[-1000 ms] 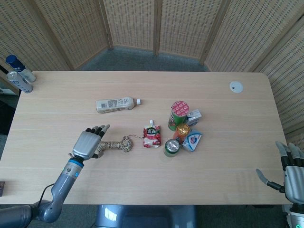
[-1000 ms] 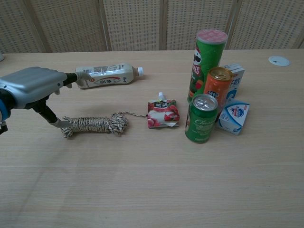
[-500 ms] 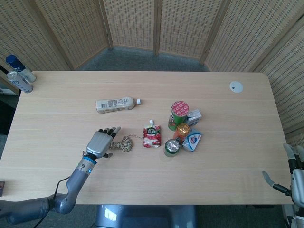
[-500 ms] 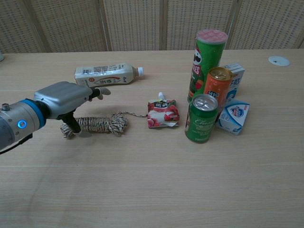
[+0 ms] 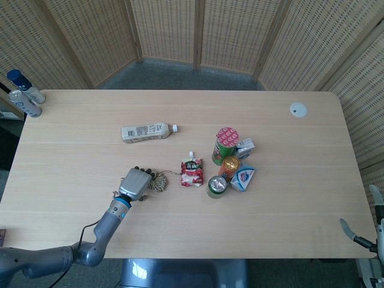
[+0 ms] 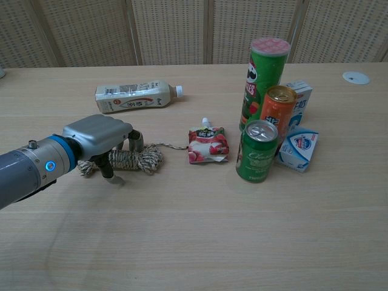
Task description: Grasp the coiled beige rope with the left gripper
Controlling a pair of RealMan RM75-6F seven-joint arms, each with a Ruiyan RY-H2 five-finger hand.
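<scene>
The silver left hand (image 6: 100, 134) sits over the coiled beige rope (image 6: 136, 159) toward the wooden table's (image 5: 288, 156) near left edge, fingers curled around its middle, grasping it; right hand (image 5: 375, 225), off the near right corner, unclear

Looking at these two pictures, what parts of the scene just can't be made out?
- Rope: its middle is hidden under the left hand in both views; whether the fingers have closed on it is unclear.
- Right hand: cut off by the head view's edge; absent from the chest view.
- Bottle label: too small to read.

bottle (image 5: 147, 131), red pouch (image 6: 208, 145), cans (image 6: 259, 150), chip tube (image 6: 260, 82)
</scene>
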